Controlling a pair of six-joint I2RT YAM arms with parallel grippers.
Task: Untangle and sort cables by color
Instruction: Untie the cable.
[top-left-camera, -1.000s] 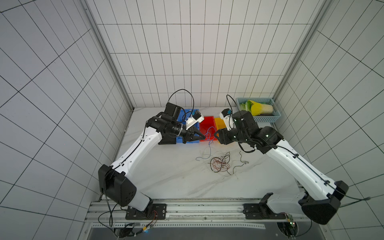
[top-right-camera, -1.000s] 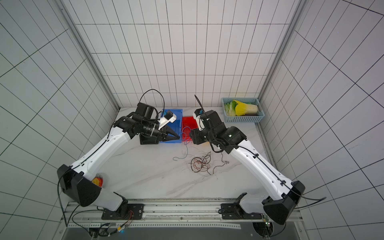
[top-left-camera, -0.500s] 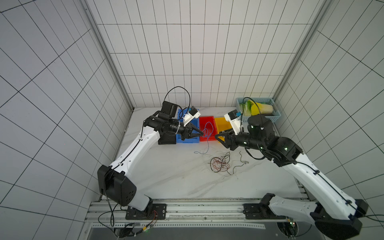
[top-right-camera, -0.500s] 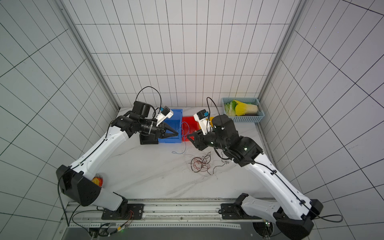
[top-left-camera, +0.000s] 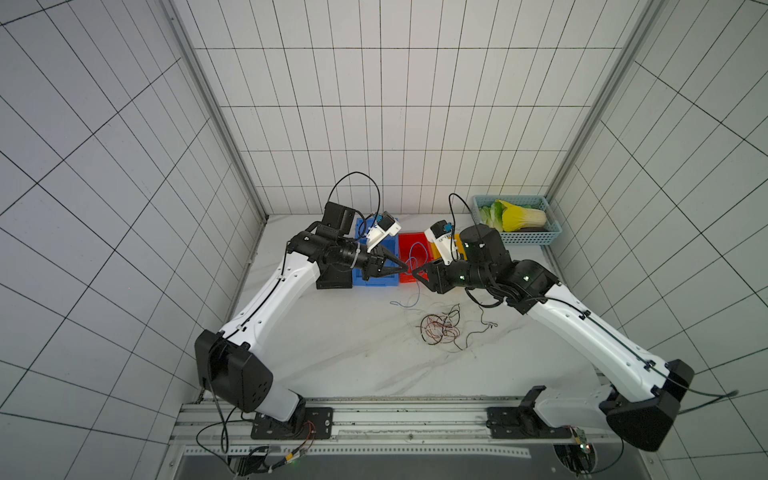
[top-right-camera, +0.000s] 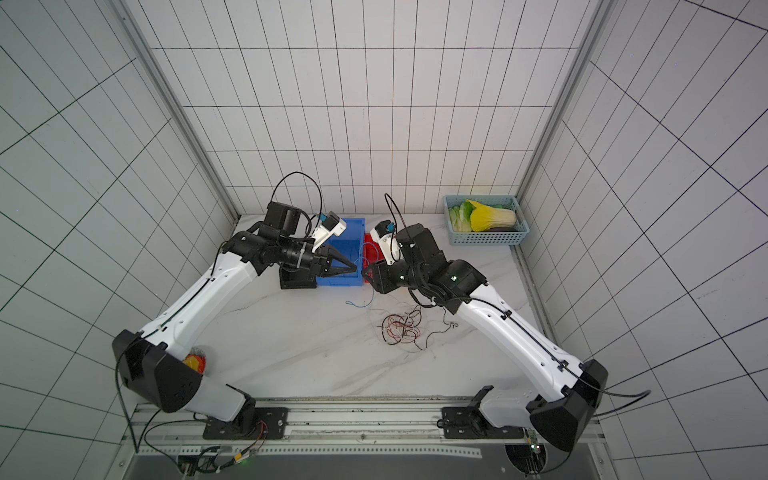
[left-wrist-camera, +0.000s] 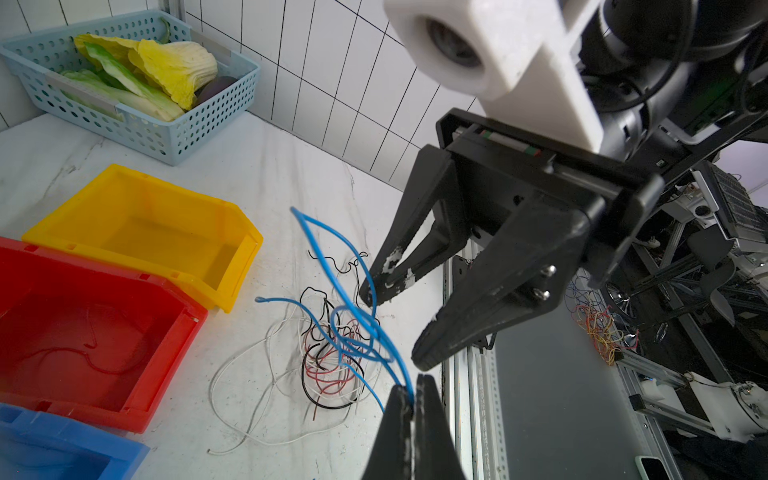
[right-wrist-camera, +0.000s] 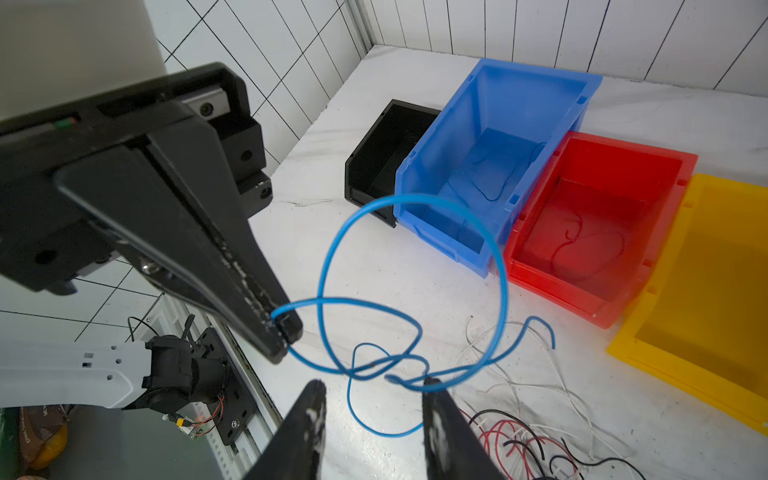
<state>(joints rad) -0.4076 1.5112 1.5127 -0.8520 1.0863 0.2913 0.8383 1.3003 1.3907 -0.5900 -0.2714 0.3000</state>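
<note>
My left gripper (left-wrist-camera: 411, 390) is shut on the blue cables (left-wrist-camera: 345, 309), held above the table in front of the bins. The strands loop and hang from its tips (right-wrist-camera: 282, 332), and one end dangles above the table (top-left-camera: 403, 305). My right gripper (right-wrist-camera: 374, 384) faces it tip to tip in both top views (top-left-camera: 415, 274) (top-right-camera: 365, 274). It is open, and a blue strand lies against one fingertip (right-wrist-camera: 432, 384). Below them a tangle of red, black and white cables (top-left-camera: 440, 328) (left-wrist-camera: 328, 365) lies on the table.
A black bin (right-wrist-camera: 386, 153), blue bin (right-wrist-camera: 498, 124), red bin (right-wrist-camera: 623, 158) and yellow bin (right-wrist-camera: 706, 249) stand in a row at the back. The blue bin holds a blue cable, the red bin a red one. A basket with cabbage (top-left-camera: 532, 239) sits at the back right.
The right arm swung out and back, and its gripper now sits closer to the left gripper's tips with its jaws slightly narrower. The left gripper stays shut on the blue cables.
</note>
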